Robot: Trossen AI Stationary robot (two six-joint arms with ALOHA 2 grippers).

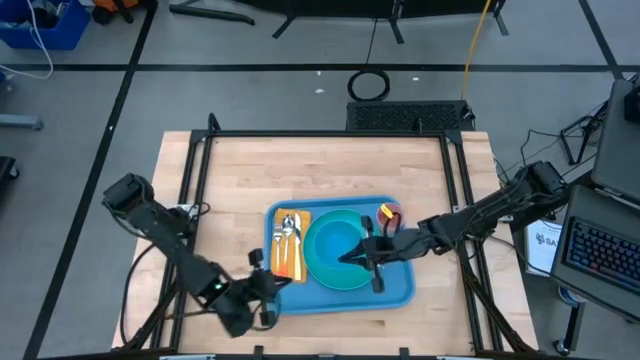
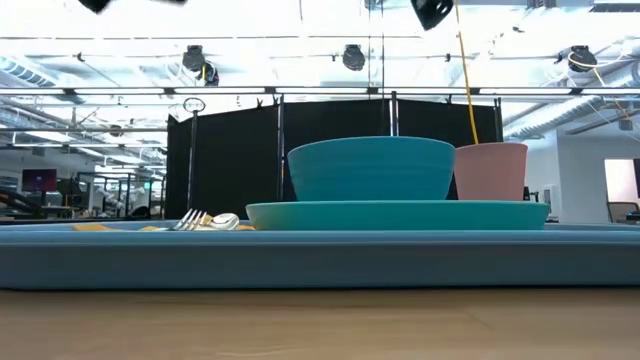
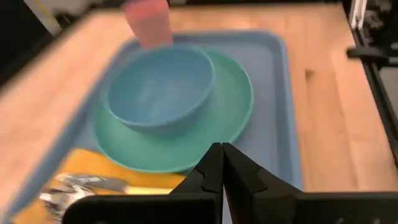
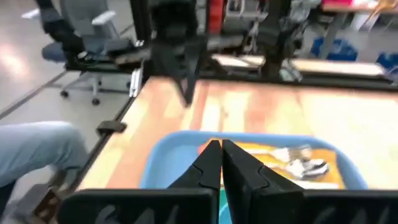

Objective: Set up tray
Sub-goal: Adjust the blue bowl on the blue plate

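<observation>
The left end effector (image 3: 222, 163) has its fingers pressed together with nothing between them; it hangs near the tray's (image 1: 398, 292) near-left corner, off the tray. The right end effector (image 4: 221, 160) is likewise closed and empty, held above the plate (image 1: 330, 268) in the middle of the tray, touching nothing that can be made out.

The tray lies on the wooden tabletop (image 1: 240, 170), near its front edge and about midway across. On it sit the teal plate with a bowl (image 3: 160, 87) on top, a pink cup (image 2: 490, 171) toward the far right corner, and a yellow napkin (image 1: 297, 262) on the left side bearing a fork (image 2: 192, 220) and a spoon (image 2: 224, 221).

Around the tabletop runs a black frame (image 1: 330, 132). Beyond it the low view shows a black partition (image 2: 235, 160) and ceiling lights (image 2: 352, 56). The right wrist view shows an office chair (image 4: 93, 37) and a person's leg (image 4: 31, 152) in light trousers at the side of the tabletop. A keyboard (image 1: 606, 258) sits on a side desk to the right.

From above, the right arm covers the right edge of the bowl and part of the cup. Both wrist views are blurred, but the cutlery's shapes can still be made out.
</observation>
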